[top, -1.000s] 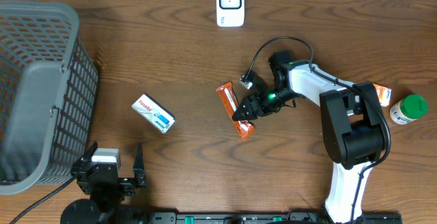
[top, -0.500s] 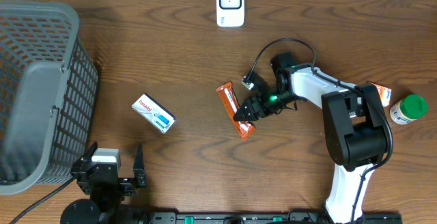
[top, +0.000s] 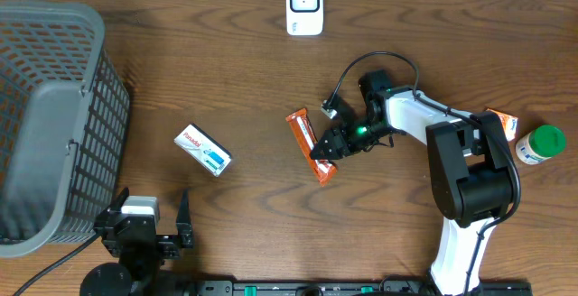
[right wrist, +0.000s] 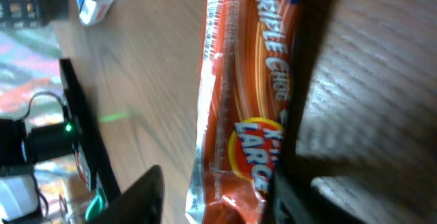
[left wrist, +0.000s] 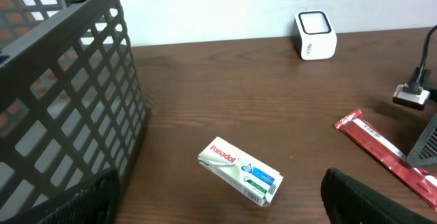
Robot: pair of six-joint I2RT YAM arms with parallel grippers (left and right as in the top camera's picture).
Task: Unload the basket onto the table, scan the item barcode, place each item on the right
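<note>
Bench (top: 226,79): dark wood grain. Basket (top: 104,124): grey plastic mesh, left. Scanner (top: 304,5): white, boxy, far edge. Snack bar (top: 300,126): glossy orange foil, flat, bench centre. Right end effector (top: 321,150) straddles bar, spread, not yet pinching. Step: grasp. Next you pinch, lift, turn barcode toward scanner. Left end effector (left wrist: 218,207) spread, empty.

We see the Panadol box (left wrist: 240,171) near six o'clock, grey basket (left wrist: 61,94) at nine, white scanner (left wrist: 315,35) at one, orange bar (left wrist: 379,147) at four.

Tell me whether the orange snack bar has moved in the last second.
No. The snack bar lies at the same spot and angle below the white scanner.
</note>
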